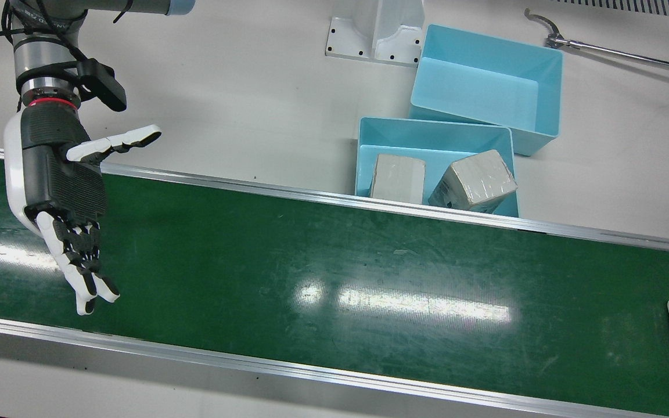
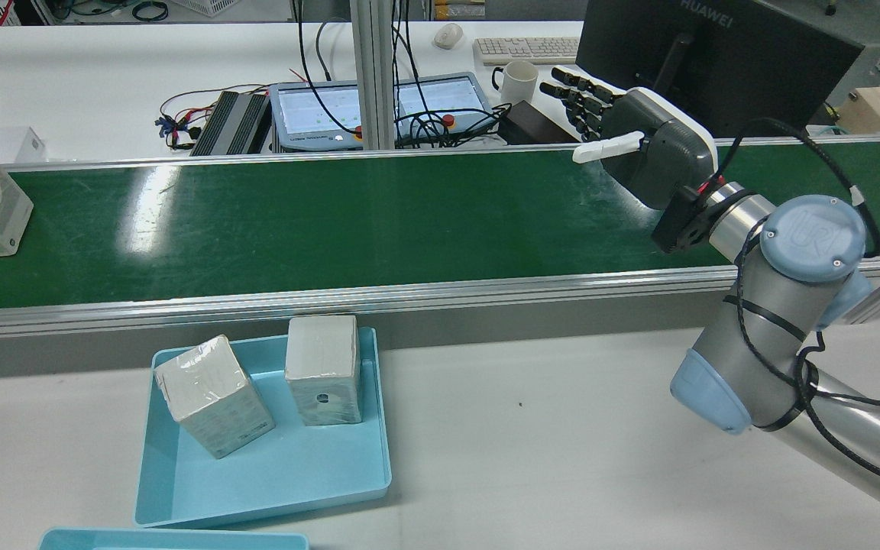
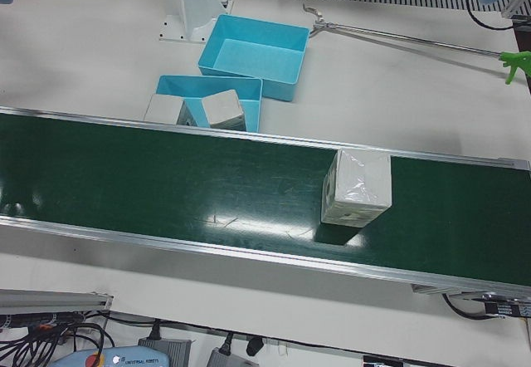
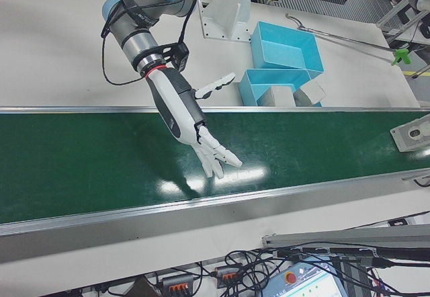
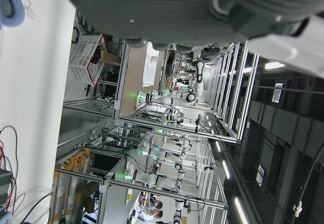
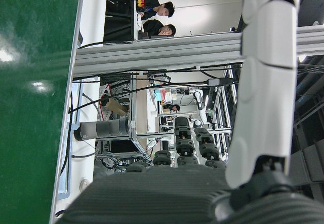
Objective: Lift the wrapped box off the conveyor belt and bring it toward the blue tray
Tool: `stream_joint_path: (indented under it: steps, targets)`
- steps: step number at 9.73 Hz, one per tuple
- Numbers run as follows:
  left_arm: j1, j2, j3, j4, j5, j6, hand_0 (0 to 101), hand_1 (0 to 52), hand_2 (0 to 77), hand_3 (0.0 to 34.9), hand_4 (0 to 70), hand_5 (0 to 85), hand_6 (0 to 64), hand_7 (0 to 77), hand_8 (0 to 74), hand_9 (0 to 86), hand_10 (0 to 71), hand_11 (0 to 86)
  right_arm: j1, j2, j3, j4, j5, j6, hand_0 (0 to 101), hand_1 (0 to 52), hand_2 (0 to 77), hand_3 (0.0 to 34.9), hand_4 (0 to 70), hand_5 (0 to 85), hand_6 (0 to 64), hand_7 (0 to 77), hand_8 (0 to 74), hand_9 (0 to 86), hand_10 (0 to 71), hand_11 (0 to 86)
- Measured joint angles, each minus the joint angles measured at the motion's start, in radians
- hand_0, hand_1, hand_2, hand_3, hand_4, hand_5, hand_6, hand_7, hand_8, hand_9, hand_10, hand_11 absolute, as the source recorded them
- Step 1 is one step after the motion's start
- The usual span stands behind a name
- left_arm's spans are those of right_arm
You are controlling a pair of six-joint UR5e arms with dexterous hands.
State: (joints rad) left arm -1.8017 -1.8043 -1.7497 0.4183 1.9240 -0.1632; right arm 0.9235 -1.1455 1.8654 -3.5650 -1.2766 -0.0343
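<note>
The right hand (image 1: 61,191) hangs open and empty over the green conveyor belt (image 1: 334,273). The wrapped box (image 3: 357,187) stands on the belt well apart from it, toward the robot's left, past the blue tray (image 1: 436,145). The left hand is raised, open and empty.

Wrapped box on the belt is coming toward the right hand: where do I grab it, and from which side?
Take the wrapped box across its two opposite upright side faces, coming from above. It stands upright and alone on the conveyor belt, sides clear. The right hand is open over the belt. The film looks slick, so squeeze firmly.
</note>
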Motion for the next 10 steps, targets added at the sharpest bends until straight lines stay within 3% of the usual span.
stream_joint_path:
  steps: [10]
  targets:
    - [0.000, 0.000, 0.000, 0.000, 0.000, 0.000, 0, 0.0, 1.1, 0.0, 0.0, 1.1, 0.0, 0.5, 0.5, 0.5, 0.5, 0.5, -0.008, 0.006, -0.002, 0.002, 0.006, -0.003, 48, 12.0, 4.9, 0.0, 9.8, 7.6, 5.5, 14.2, 2.7, 2.7, 0.0, 1.1]
